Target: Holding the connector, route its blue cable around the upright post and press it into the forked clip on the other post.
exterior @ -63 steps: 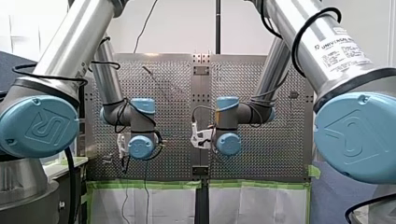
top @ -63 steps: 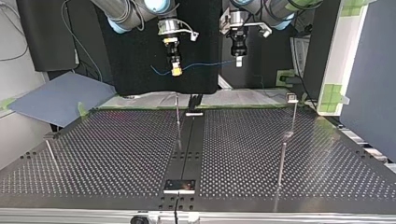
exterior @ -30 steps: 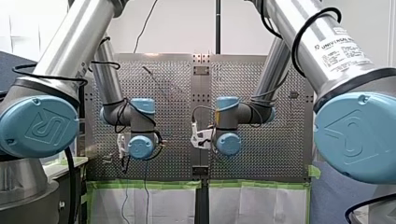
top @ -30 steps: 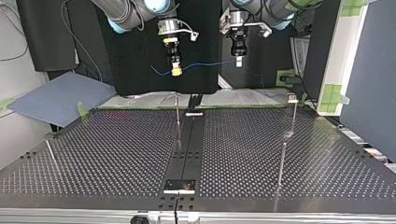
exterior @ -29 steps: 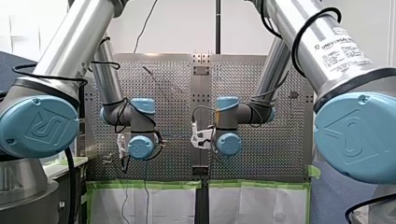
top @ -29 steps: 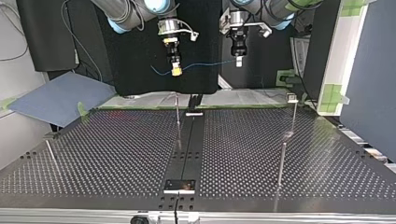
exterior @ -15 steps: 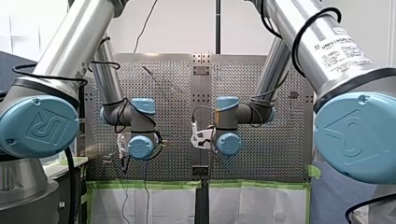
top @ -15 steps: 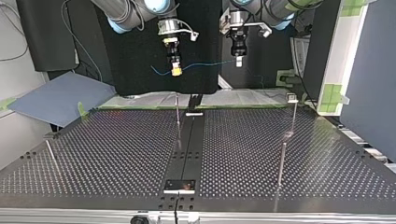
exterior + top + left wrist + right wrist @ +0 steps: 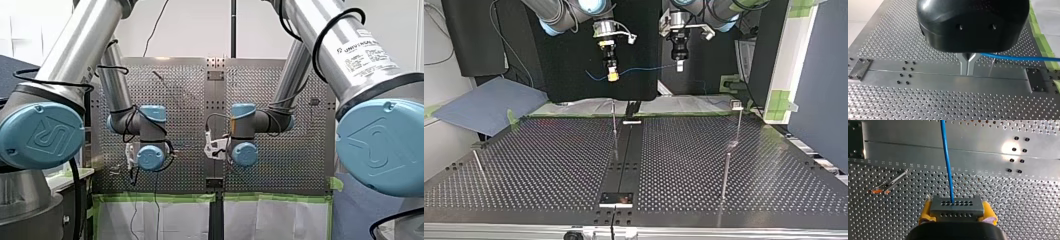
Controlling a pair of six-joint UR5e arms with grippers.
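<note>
Yellow-padded and closed tight, grips the connector [image 9: 957, 207] in my right gripper [image 9: 957, 211]; runs its blue cable [image 9: 947, 165] across to my left gripper [image 9: 968, 66], pinched shut on it; hangs high above the table [image 9: 549, 160], apart from upright post [image 9: 614, 122] and forked clip [image 9: 736, 104].

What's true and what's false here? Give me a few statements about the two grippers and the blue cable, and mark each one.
1. My right gripper clamps the grey connector between yellow pads. True.
2. The blue cable is seated in the forked clip. False: it hangs in the air between the two grippers, above the table.
3. My left gripper is wide open. False: its metal fingers are closed on the cable.
4. The cable comes out of the connector's face. True.
</note>
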